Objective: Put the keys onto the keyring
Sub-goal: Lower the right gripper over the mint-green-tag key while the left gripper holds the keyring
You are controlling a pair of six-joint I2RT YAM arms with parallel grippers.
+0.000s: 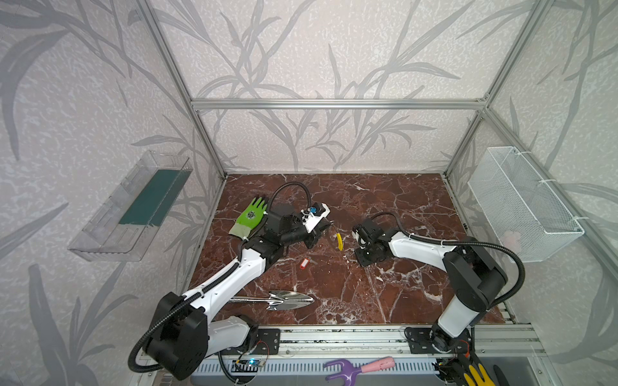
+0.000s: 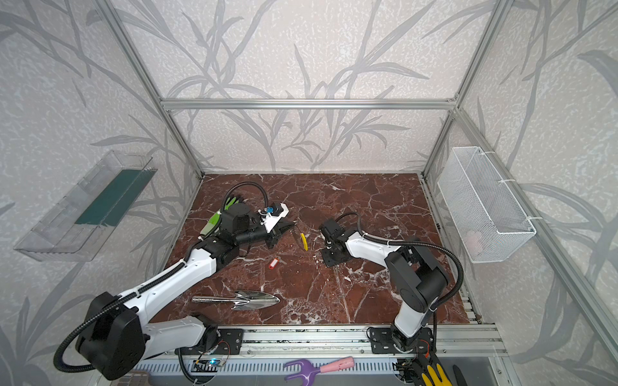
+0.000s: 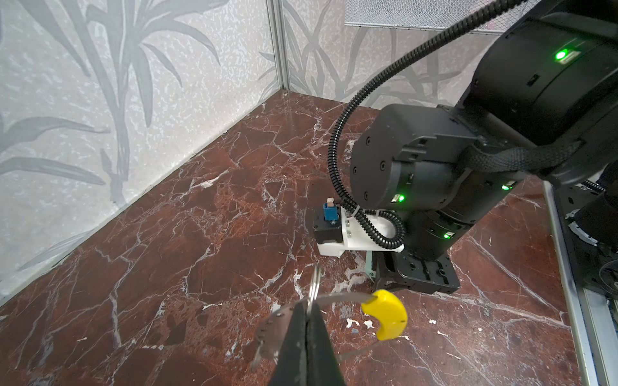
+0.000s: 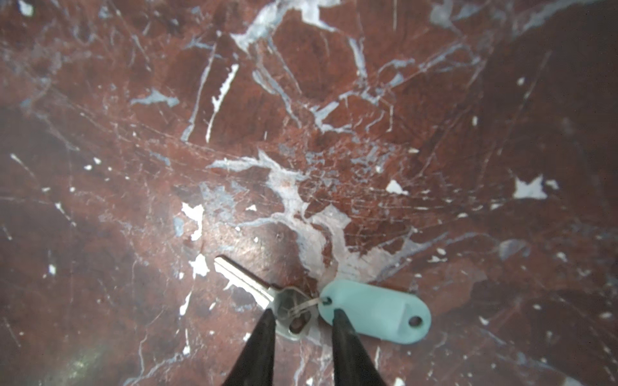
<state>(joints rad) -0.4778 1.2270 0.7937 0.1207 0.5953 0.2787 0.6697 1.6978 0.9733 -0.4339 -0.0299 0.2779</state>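
Right wrist view is showing the step in hand: picking up the mint-tagged key [image 4: 247, 280]. The key is lying flat on the worktop [image 4: 334, 100], its blade pointing away from the jaw tips. A small wire loop is joining its pale mint-green tag [image 4: 374, 312] to its head. The right jaws are standing parted and straddling that head, one tip at the key's shoulder and the other overlapping the near edge of the tag. They are not gripping anything yet.

Left wrist view is showing the left jaws clenched on the keyring [image 3: 341, 296], pinching its thin grey band beside the row of small holes. The yellow segment [image 3: 384, 314] is sticking out toward the right arm. In both top views that segment is sitting between the two arms. Whether the hoop is hanging clear of the worktop is not showing plainly.

The red-tagged key [image 1: 303, 263] is lying loose on the worktop nearer the front edge, apart from both arms, so neither key is looking threaded.

By judgement, the task is sitting early. The next move is calling for the right jaws to close squarely on the metal head rather than the smooth tag and lift the key cleanly. It then needs carrying to the hoop's opening, which is not showing here. That threading is likely demanding fine alignment, the band being thin.
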